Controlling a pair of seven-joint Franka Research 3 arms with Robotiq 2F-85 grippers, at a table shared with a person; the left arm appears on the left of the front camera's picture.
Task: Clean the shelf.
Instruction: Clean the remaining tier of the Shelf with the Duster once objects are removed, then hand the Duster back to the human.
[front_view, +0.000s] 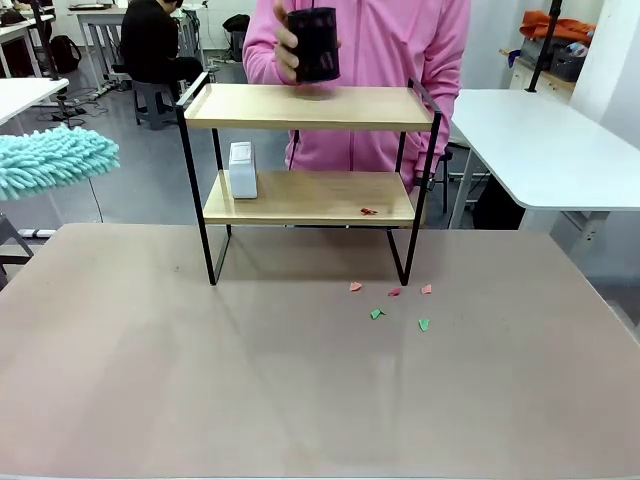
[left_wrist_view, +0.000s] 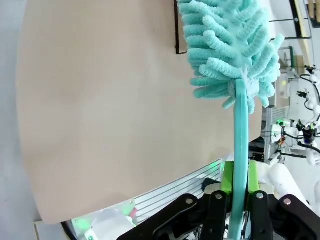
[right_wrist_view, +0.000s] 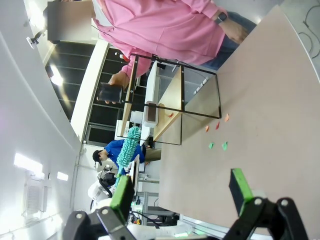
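across the far middle of the big beige tabletop (front_view: 300, 400) stands the small two-tier shelf (front_view: 310, 107), light wooden boards in a thin black metal frame. behind it a person in a pink top has one hand (front_view: 287, 45) round a dark cylindrical cup (front_view: 316, 45), held just above the top board, which otherwise looks bare. on the lower board a small white box (front_view: 242, 168) stands at the left end and a tiny red scrap (front_view: 368, 211) lies near the front right. a few pink and green paper scraps (front_view: 423, 324) lie on the tabletop just in front of the shelf's right front leg. the left gripper (left_wrist_view: 240, 177) is clamped tight on the thin handle of a fluffy teal chenille duster (front_view: 50, 160), whose head hangs off to the left, well apart from the shelf. the right gripper (right_wrist_view: 181, 189) has its jaws spread wide with nothing between them. my reading: the top board may be done, but the red scrap is left to sweep off the lower board, and the duster is not yet at the shelf, so the cleaning looks partly done at best.
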